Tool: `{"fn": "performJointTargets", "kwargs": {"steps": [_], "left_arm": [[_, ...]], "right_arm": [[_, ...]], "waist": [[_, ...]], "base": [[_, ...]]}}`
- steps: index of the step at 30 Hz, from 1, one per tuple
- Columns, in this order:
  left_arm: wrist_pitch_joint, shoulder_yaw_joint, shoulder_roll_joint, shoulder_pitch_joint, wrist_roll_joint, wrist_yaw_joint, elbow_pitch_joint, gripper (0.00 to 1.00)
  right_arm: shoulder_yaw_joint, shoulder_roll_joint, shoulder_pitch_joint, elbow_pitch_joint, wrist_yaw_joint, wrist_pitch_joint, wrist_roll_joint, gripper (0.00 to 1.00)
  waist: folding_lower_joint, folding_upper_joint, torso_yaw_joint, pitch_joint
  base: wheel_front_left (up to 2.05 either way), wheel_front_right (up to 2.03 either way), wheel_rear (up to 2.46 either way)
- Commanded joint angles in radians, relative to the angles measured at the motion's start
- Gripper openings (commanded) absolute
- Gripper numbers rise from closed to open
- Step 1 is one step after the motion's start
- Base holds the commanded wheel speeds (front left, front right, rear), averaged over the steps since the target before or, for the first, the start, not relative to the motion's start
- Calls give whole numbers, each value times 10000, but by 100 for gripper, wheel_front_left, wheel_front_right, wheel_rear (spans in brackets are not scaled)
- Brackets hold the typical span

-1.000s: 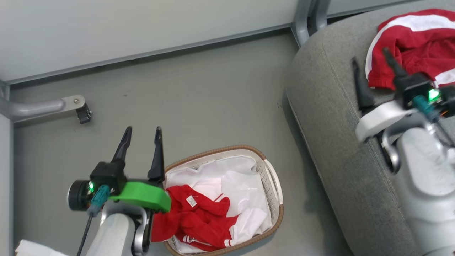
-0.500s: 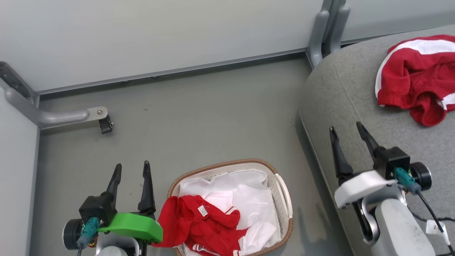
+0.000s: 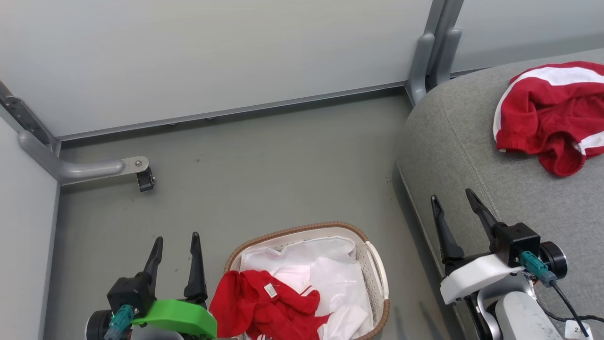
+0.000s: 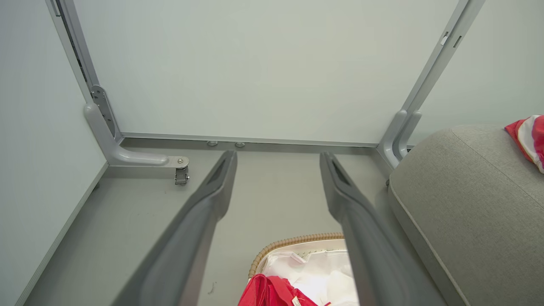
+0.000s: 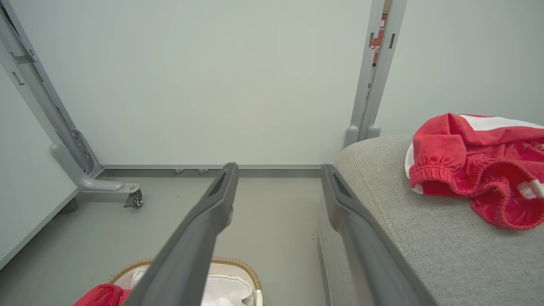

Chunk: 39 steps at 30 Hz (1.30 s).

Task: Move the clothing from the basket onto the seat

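One red garment with white stripes (image 3: 547,118) (image 5: 476,165) lies crumpled on the grey seat (image 3: 472,156) (image 5: 425,238) at the right. Another red piece of clothing (image 3: 264,307) (image 4: 272,293) sits in the cream basket with a brown rim (image 3: 373,264) (image 4: 293,242) on the floor, spilling over its left side onto the white liner. My left gripper (image 3: 174,240) (image 4: 278,155) is open and empty, just left of the basket. My right gripper (image 3: 450,198) (image 5: 278,168) is open and empty over the seat's front edge, well short of the red garment there.
A pale wall panel runs along the back, with grey metal posts (image 3: 432,52) beside the seat's corner. A grey bracket with a small black caster (image 3: 141,174) stands on the floor at the left. Grey floor (image 3: 273,165) lies between basket and wall.
The head view has risen and shifted. My right gripper has drawn back from the red garment on the seat toward the seat's front edge, empty. The left gripper stays open beside the basket.
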Motion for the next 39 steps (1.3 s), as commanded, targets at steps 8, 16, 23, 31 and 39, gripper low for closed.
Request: {"fn": "performJointTargets", "kwargs": {"steps": [8,16,23,31,39], "left_arm": [[-33,-144,-4,111,-51,85,-60,100],[-33,-163,-4,64,16,132,-160,100],[-33,-205,-4,-7,19,119,-193,100],[-32,-538,-4,-413,367,-73,76,100],[-14,-1640,2,-1958,1060,-567,1822,100]], "right_arm": [[20,-33,174,-34,-14,-16,-63,100],[-3,-32,127,-66,-14,-18,-42,100],[-36,-32,55,-97,-14,-16,-10,100],[-88,-32,-207,-257,-14,-16,-76,100],[-296,-30,-822,-703,-14,-16,-352,100]], "waist": [[1,0,9,-82],[1,0,9,-60],[1,0,-2,0],[1,0,-70,417],[1,0,-283,1539]], "base": [[0,0,0],[0,0,0],[0,0,0],[0,0,0],[0,0,0]]}}
